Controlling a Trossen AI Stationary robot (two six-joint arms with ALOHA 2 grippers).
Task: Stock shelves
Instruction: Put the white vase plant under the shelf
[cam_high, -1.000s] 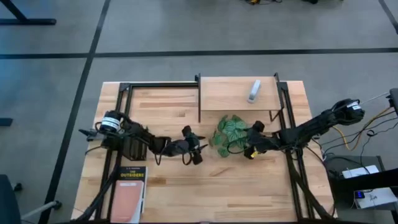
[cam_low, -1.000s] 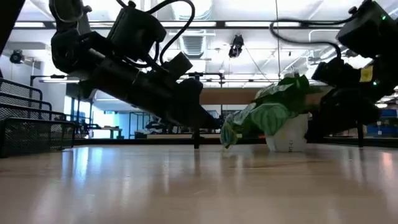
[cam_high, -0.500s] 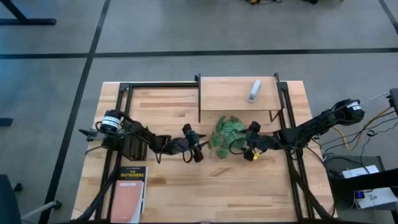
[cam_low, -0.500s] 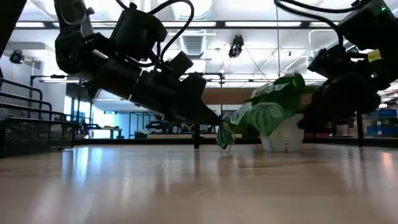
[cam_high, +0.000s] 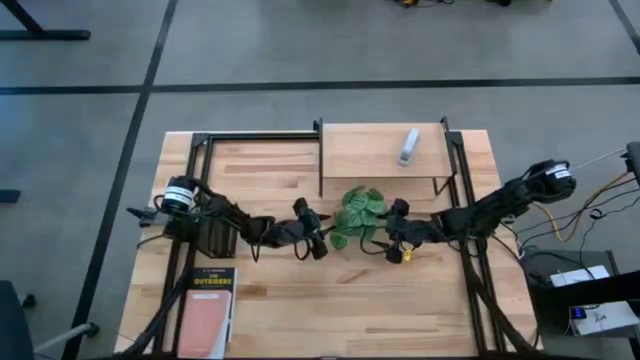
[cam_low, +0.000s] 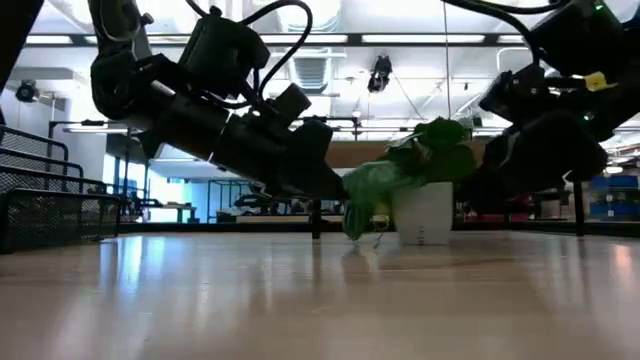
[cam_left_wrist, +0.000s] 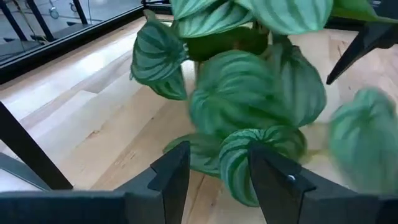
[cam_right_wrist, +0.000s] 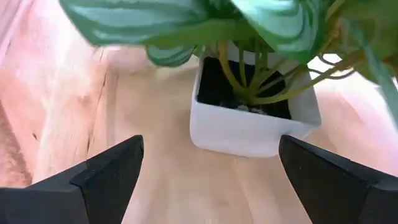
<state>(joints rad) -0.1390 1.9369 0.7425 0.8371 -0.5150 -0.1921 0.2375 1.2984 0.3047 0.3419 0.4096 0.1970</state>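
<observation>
My left gripper (cam_high: 322, 240) is low over the middle of the table (cam_high: 270, 300), and its fingers (cam_left_wrist: 174, 174) are spread apart with nothing between them. The striped green leaves of the potted plant (cam_high: 355, 215) hang right in front of those fingers. My right gripper (cam_high: 385, 235) is on the other side of the plant, and its fingers (cam_right_wrist: 106, 171) are wide open too. The small white pot (cam_right_wrist: 252, 121) sits just past them, not held, standing upright on the table. The shelf (cam_high: 382, 150) stands at the far edge of the table, a bit right of the middle. A small grey thing (cam_high: 408, 146) lies on top of it. A book (cam_high: 207, 310) lies near the front left corner of the table.
</observation>
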